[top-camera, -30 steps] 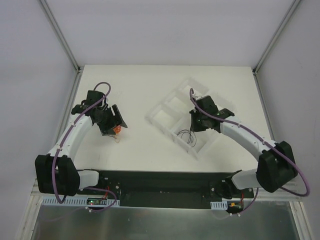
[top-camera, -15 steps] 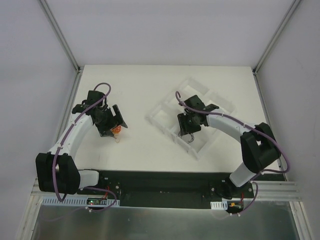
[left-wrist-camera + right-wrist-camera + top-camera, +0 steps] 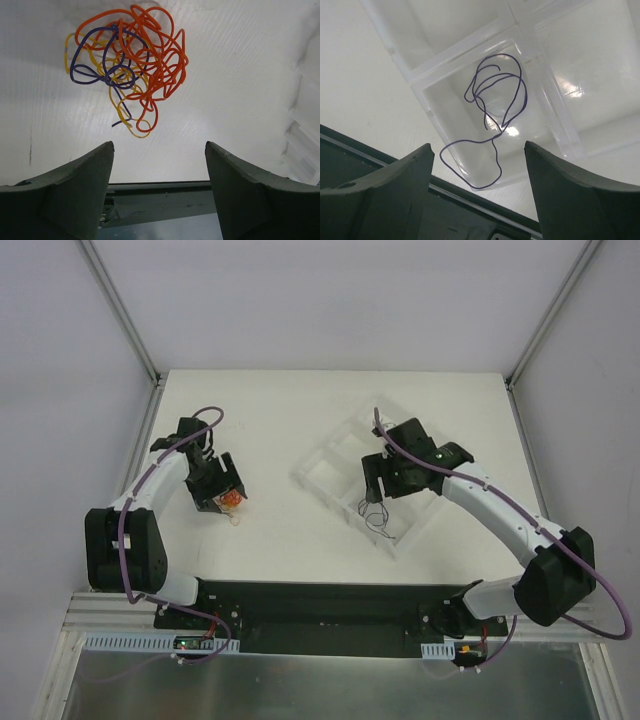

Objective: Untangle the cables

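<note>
The cables are in two places. A tangled ball [image 3: 131, 65] of orange, yellow and blue-purple wire lies on the white table [image 3: 240, 75]. One thin dark wire [image 3: 496, 105] lies in the clear tray [image 3: 460, 50].

The ball is mostly round, so it has no real long side. A short tail of yellow and orange hangs from it and points down toward the left gripper [image 3: 157, 150]. The dark wire is longer than it is wide. It runs from small loops at the far end to one big loop at the near end, close to the right gripper [image 3: 477, 150].

The left wrist view shows each colour in the ball. From the top view the ball [image 3: 232, 499] is only a small orange dot. The right wrist view shows every curl of the dark wire. From the top it is a faint scribble [image 3: 373, 510] in the tray part nearest the arm bases.

Both grippers have their fingers spread wide and hold nothing. The ball sits just ahead of the left fingers [image 3: 80, 180], a bit to the left. The dark wire lies below the right gripper, in line with the gap.
</note>
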Motion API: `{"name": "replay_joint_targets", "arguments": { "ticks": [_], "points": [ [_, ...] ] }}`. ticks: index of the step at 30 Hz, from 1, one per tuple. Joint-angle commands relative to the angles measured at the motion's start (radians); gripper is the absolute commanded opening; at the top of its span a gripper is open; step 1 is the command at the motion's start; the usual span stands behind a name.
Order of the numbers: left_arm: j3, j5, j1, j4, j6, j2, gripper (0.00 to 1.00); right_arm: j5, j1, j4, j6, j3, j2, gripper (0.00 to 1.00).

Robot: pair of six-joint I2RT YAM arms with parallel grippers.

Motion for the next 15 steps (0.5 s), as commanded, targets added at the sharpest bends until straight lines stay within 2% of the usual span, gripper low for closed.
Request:
{"name": "replay_joint_targets", "arguments": {
  "ticks": [1, 4, 6, 11, 15],
  "points": [
    [0.038, -0.015, 0.005, -0.023, 0.044, 0.004, 0.72, -0.016, 0.005, -0.039, 0.029, 0.088, -0.01, 0.76],
    [0.021, 0.022, 0.005, -0.023, 0.032, -0.031, 0.71, -0.078, 0.023, -0.058, 0.017, 0.062, -0.02, 0.75],
    [0.009, 0.033, 0.005, -0.021, 0.026, -0.06, 0.7, -0.103, 0.052, -0.047, 0.02, 0.023, -0.033, 0.71],
    [0.01, 0.078, 0.004, -0.049, 0.041, -0.066, 0.66, -0.08, 0.057, -0.005, 0.184, -0.022, -0.01, 0.52],
    [-0.026, 0.082, 0.002, -0.044, 0.032, -0.104, 0.66, -0.001, 0.051, -0.033, 0.288, -0.057, -0.008, 0.56]
  ]
}}
